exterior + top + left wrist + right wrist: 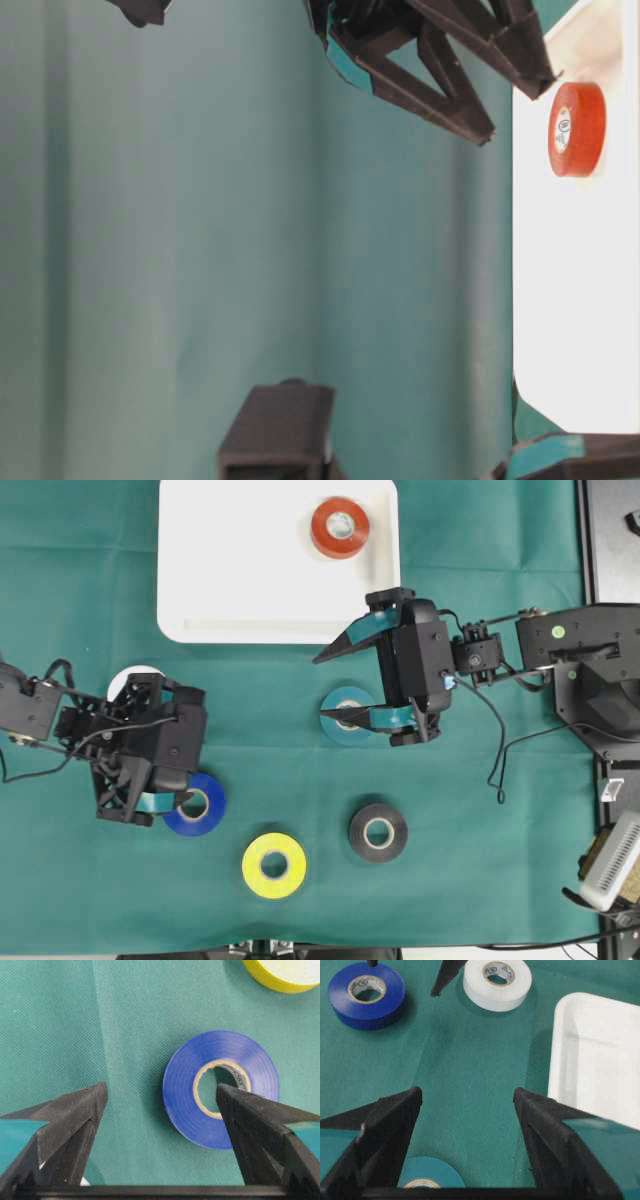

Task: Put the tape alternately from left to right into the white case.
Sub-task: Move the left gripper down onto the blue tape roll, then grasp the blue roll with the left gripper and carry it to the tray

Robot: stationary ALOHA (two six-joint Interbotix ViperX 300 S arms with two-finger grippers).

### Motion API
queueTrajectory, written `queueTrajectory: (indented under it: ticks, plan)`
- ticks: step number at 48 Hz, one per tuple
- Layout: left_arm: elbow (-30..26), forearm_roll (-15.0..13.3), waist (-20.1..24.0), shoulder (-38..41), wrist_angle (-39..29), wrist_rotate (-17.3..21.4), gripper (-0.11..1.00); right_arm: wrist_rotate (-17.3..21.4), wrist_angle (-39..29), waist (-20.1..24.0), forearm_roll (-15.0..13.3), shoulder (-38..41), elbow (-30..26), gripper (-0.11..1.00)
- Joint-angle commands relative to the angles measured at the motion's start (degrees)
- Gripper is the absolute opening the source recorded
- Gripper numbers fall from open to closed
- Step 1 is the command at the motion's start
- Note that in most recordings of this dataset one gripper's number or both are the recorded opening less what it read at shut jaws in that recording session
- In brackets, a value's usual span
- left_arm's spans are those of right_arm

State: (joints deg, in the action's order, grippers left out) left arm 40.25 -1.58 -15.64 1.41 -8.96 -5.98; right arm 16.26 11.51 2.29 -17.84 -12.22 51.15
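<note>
The white case [200, 610] lies at the top centre with a red tape roll [320, 530] inside it, and both show in the table-level view, the case [570, 300] and the roll [590, 128]. My left gripper [178, 750] [161, 1089] is open, pointing down. One finger is over the core hole of the blue tape [182, 1085] [212, 805], the other over bare cloth beside the half-hidden white tape [135, 675] [480, 992]. My right gripper [322, 688] [467, 1091] stands open and empty just below the case, with the teal tape [345, 698] [427, 1170] under one finger.
A yellow roll [255, 865] and a black roll [395, 825] lie on the green cloth near the front edge. A black cable [497, 750] loops beside the right arm. Black equipment [610, 540] and a white device [610, 865] line the right edge.
</note>
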Motion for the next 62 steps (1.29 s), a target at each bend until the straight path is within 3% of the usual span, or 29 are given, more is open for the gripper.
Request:
queueTrajectory:
  ticks: [1, 50, 55, 62]
  plan:
    - [-1.76, -0.09, -0.18, 0.35, 0.44, 0.0, 0.63, 0.09, 0.35, 0.18, 0.18, -0.35, -0.44, 0.78]
    - [-3.69, 0.09, -1.41, 6.42, 0.35, 0.09, 0.61, 0.09, 0.44, 0.18, 0.18, -0.18, -0.35, 0.78]
    - [-3.52, 0.09, -1.49, 6.33, 0.18, 0.18, 0.5, 0.09, 0.35, 0.18, 0.18, -0.18, -0.35, 0.78]
    - [-3.6, 0.0, -1.49, 5.98, 0.18, 0.18, 0.12, 0.09, 0.35, 0.18, 0.18, -0.18, -0.26, 0.78]
